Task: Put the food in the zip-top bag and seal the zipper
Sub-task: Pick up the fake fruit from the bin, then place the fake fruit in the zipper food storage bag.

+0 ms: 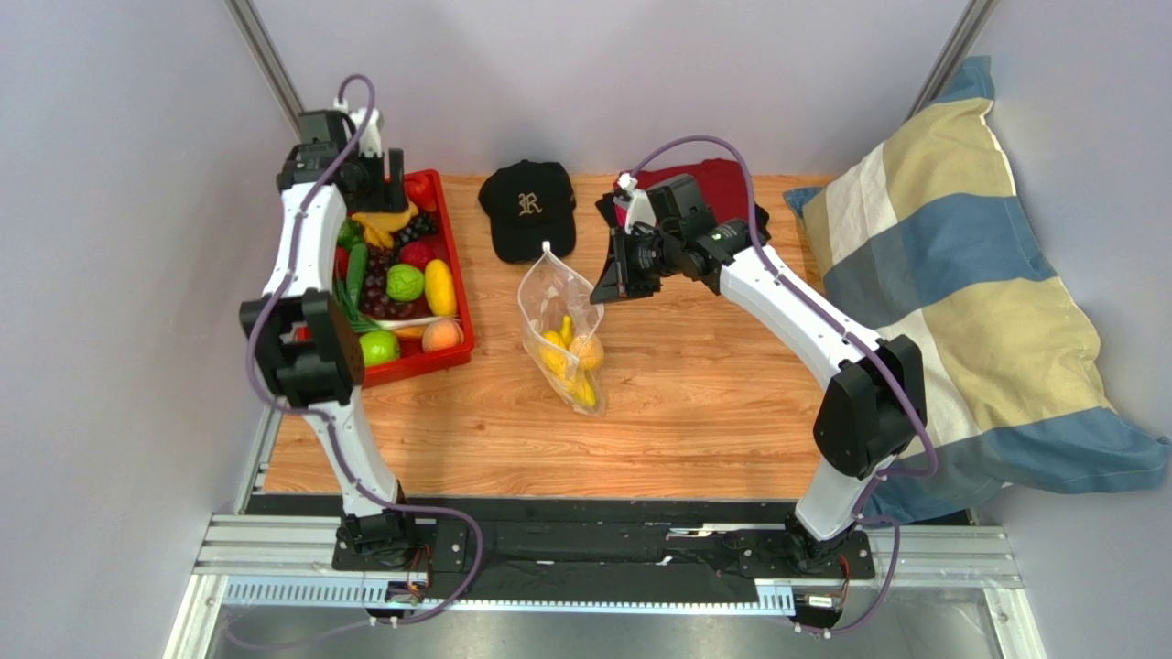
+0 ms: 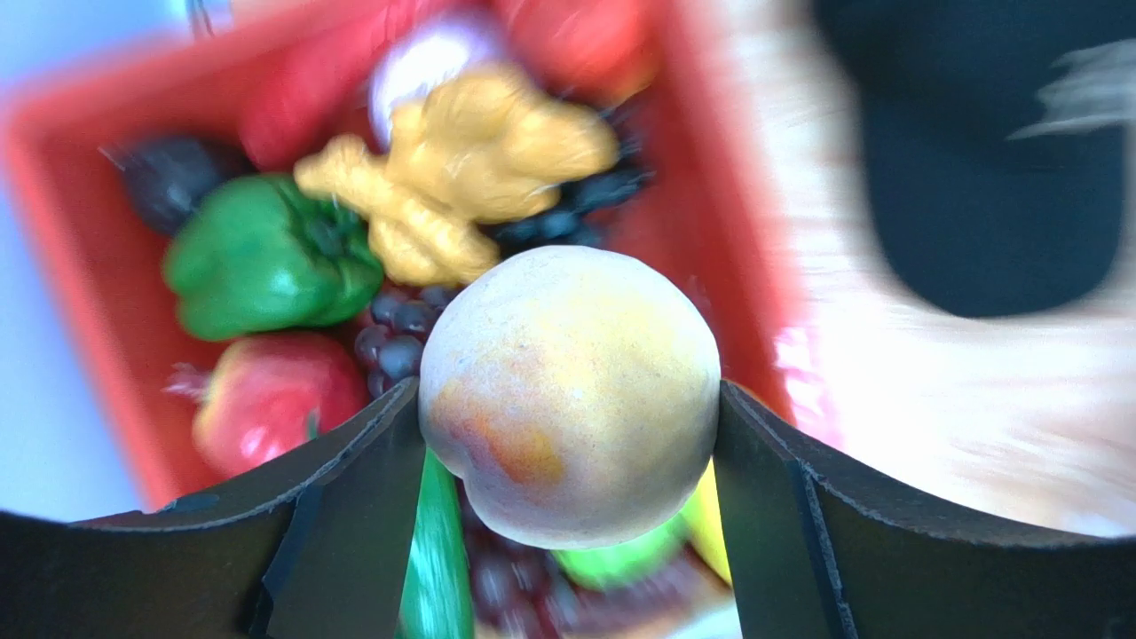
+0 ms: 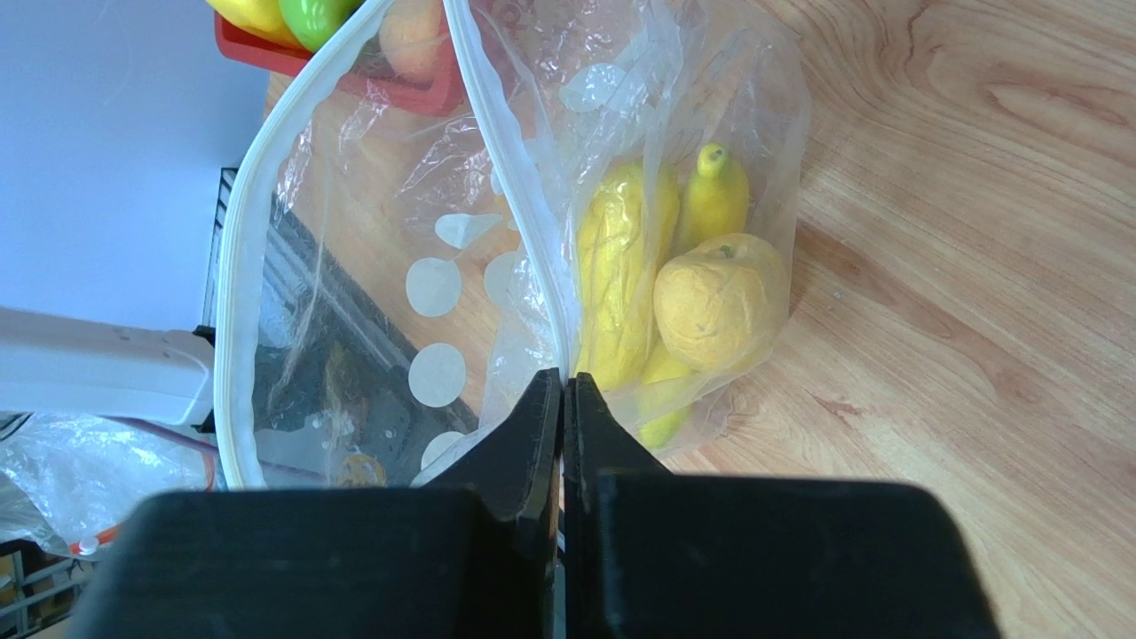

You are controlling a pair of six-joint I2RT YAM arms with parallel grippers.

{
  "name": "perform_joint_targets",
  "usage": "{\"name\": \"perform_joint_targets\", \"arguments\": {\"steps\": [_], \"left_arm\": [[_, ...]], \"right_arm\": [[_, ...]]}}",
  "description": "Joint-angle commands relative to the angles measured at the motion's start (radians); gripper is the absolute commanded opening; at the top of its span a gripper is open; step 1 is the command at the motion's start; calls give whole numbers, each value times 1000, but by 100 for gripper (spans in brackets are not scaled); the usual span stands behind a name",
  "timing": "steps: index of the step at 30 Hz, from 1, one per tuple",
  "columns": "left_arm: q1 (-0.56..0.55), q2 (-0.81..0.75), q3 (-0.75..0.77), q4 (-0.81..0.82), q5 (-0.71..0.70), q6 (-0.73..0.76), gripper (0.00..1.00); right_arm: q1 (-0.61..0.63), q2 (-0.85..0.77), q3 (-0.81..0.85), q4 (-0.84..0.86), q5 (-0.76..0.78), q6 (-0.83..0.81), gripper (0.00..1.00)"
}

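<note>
Over the red tray (image 1: 461,309) at the table's (image 1: 715,412) left edge, the left gripper (image 2: 567,393) clasps a peach-coloured fruit (image 2: 574,353), fingers wide around it, while the zip-top bag (image 1: 561,330), rim pinched by the tightly closed right gripper (image 3: 563,400), lies rightward at mid-table, mouth at its far end.

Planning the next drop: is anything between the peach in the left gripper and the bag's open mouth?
Yes. The wall of the red tray, the black cap and table lie between the peach and the zip-top bag, whose mouth the right gripper pinches open.
</note>
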State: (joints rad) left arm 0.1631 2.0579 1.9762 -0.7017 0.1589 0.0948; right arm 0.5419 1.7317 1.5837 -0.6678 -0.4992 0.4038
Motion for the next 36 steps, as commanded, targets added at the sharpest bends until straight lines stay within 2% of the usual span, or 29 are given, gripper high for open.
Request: {"name": "perform_joint_targets", "arguments": {"steps": [1,8,12,15,20,24,28,30,36], "left_arm": [[-68,-349,-17,-48,241,-15,49],[-312,-605,-192,-65,395,-114,47],[-497,-648,-316,-68,378,-133,47],[-586,-659,-410,-70,344,-139,47],[-637,-633,-507,-61,265,-116,47],[-660,-550,-462,-131,185,-51,46],[-666,-489,-442,-139,125,-47,46],[-671,-453,-418,-139,102,-59,51],[-671,-453,-358,-113,88,-87,79]], "right_arm": [[-3,-11,18,39,-22,3,0],[-3,-20,27,43,-33,7,0],[-5,-29,22,43,-30,4,0],[-3,-41,18,42,-30,1,0],[-3,-55,6,43,-39,-5,0],[-3,-47,9,45,-45,-3,0],[-5,-44,10,47,-47,0,0],[-3,-40,9,48,-48,0,0],[-7,-43,1,47,-52,0,0]]}}
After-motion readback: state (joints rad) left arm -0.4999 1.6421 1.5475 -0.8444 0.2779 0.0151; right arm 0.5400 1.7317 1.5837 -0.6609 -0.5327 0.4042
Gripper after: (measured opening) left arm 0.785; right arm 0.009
